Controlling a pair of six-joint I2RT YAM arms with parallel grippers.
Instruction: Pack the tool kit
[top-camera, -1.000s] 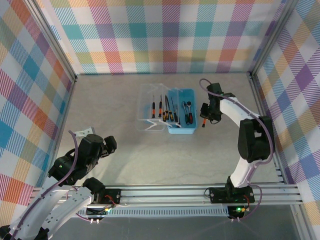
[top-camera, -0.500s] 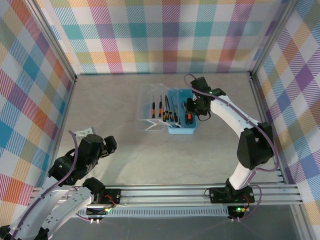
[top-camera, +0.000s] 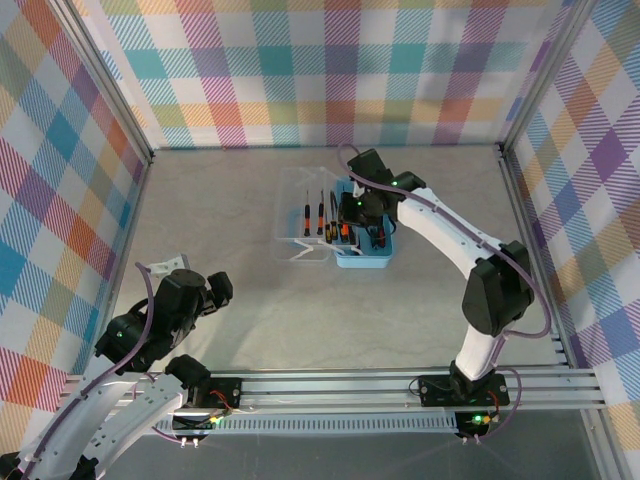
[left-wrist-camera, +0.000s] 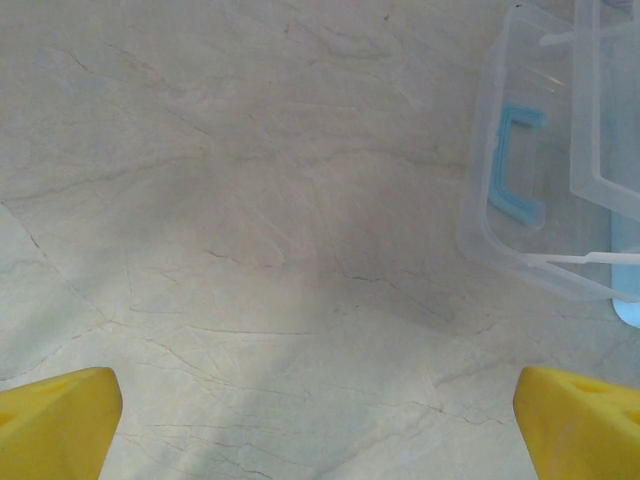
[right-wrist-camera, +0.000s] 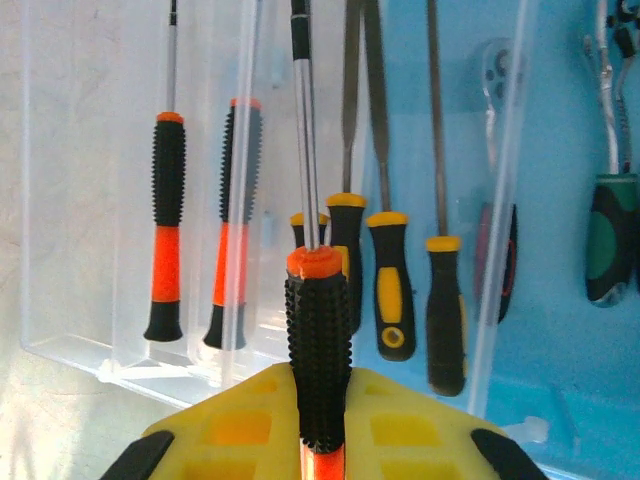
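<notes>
Two yellow fingertips (left-wrist-camera: 60, 415) of the left gripper (top-camera: 208, 290) sit wide apart over bare marbled tabletop (left-wrist-camera: 250, 200), holding nothing, well short of the tool case (top-camera: 365, 262). The case's clear lid (left-wrist-camera: 530, 150) lies open, up and to that gripper's right. Nearer by far, the right gripper (right-wrist-camera: 318, 425) hangs over the case, clamped on a black-orange screwdriver (right-wrist-camera: 318, 340). The shaft points straight away, parallel to the two black-orange screwdrivers (right-wrist-camera: 165, 230) lying in the lid and the yellow-handled ones (right-wrist-camera: 390, 285) in the light-blue tray (right-wrist-camera: 560, 330). Lowering it therefore seems to need no turning, only a free slot between neighbours. Plaid walls (top-camera: 330, 70) stand well back.
</notes>
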